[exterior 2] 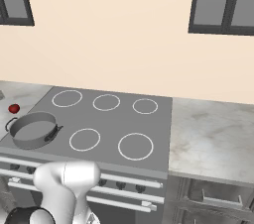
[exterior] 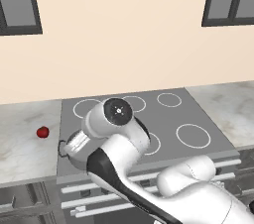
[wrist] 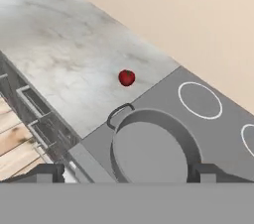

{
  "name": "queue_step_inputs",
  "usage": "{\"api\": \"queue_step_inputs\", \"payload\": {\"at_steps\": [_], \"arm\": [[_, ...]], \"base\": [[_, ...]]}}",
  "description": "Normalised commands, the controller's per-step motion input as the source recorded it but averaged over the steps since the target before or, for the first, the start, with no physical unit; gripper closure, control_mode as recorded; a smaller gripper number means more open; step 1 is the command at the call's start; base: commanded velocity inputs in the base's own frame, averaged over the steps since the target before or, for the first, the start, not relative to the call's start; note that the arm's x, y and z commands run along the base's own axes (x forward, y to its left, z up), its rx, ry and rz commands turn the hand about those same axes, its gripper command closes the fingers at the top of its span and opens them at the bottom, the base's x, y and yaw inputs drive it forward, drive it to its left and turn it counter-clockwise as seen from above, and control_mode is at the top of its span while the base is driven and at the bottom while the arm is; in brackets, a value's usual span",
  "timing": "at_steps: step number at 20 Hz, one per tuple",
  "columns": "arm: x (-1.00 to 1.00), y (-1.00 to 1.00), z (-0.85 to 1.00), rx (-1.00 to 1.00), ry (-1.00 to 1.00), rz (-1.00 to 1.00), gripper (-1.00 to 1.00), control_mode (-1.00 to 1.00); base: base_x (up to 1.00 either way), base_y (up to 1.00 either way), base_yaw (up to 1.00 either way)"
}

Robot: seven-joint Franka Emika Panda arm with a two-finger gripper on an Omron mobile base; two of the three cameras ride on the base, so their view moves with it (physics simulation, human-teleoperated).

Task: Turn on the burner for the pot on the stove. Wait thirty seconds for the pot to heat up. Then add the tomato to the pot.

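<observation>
The gripper [wrist: 127, 173] is wide open in front of the pot [wrist: 151, 151] at the stove's [wrist: 218, 134] front-left corner; the tomato [wrist: 126, 77] waits on the counter [wrist: 64, 54] beside the stove's left edge, ready to grab.

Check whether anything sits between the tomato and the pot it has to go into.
Nothing visible does. The tomato lies on the marble counter just off the stove edge, and the pot stands open and empty on the near burner beside it. Only bare counter and cooktop lie between them. The open gripper hovers in front of the pot.
</observation>
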Motion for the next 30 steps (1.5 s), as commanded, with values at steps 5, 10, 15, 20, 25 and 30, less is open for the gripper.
{"api": "queue_step_inputs", "payload": {"at_steps": [5, 10, 15, 20, 25, 30], "arm": [[0.44, 0.22, 0.00, -0.06, 0.47, 0.00, -1.00, -1.00], [0.22, 0.12, 0.00, -0.07, 0.23, 0.00, -1.00, -1.00], [0.00, 0.00, 0.00, -0.01, 0.01, 0.00, -1.00, -1.00], [0.00, 0.00, -0.02, 0.00, 0.00, 0.00, -1.00, -1.00], [0.07, 0.03, -0.11, -0.01, 0.05, 0.00, -1.00, -1.00], [0.15, 0.15, -0.10, -0.01, 0.11, 0.00, -1.00, -1.00]], "base": [[0.00, 0.00, 0.00], [0.00, 0.00, 0.00], [0.00, 0.00, 0.00], [0.00, 0.00, 0.00], [0.00, 0.00, 0.00], [0.00, 0.00, 0.00]]}}
